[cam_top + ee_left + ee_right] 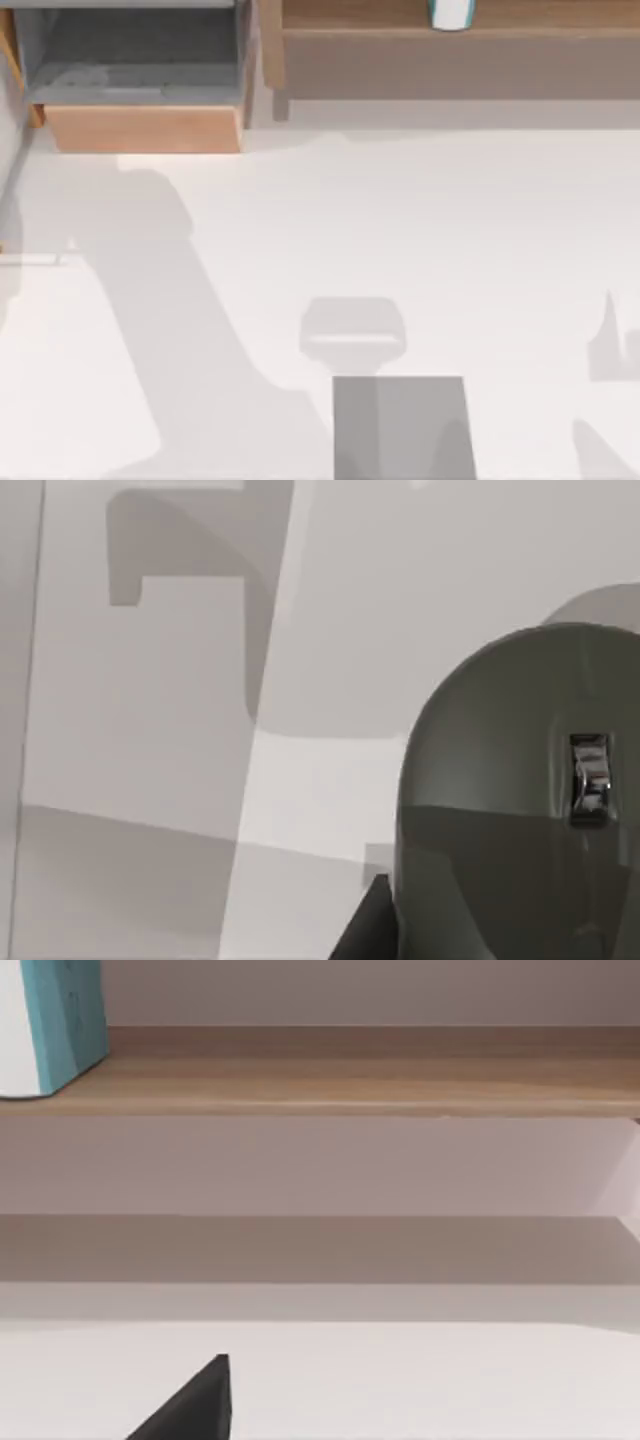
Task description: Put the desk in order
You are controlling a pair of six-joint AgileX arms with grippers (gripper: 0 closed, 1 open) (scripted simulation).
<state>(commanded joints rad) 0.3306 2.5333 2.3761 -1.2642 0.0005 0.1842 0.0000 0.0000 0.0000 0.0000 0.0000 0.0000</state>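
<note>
Left tool (362, 925) shows as a dark tip right beside a grey mouse (520, 800) with a silver wheel; apart, together or clamped, I cannot tell. Same doubt for the right tool (195, 1405), which faces a wooden shelf (330, 1085) bearing a teal-and-white box (55, 1020). From above, the white surface (420, 220) spreads wide, with a grey mouse pad (400, 425) at its near edge and an open wooden drawer (140, 125) far left
</note>
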